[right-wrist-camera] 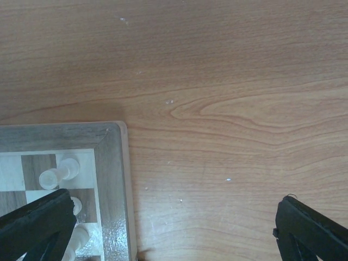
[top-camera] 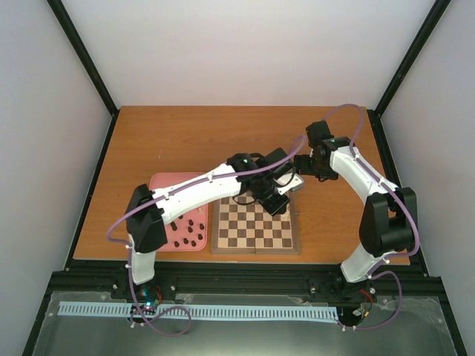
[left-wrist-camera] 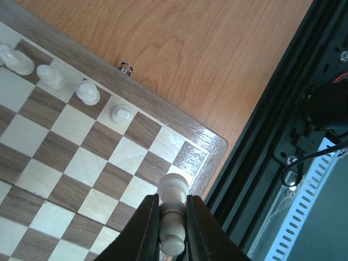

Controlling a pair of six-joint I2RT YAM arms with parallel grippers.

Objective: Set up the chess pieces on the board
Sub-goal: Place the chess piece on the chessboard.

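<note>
A cream-white chess piece (left-wrist-camera: 173,204) is clamped between the closed jaws of the left gripper (left-wrist-camera: 174,217), long axis along the fingers, above the board (left-wrist-camera: 163,111) near its unfilled corner squares, while the right gripper (right-wrist-camera: 174,225) is spread wide, empty, beside the board's edge.

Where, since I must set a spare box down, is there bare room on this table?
Bare wood: the far part of the table, and the strip right of the board. Crowded: the board's far edge, where the left gripper, holding a white piece, hangs near the open right gripper; the pink tray holds dark pieces.
</note>
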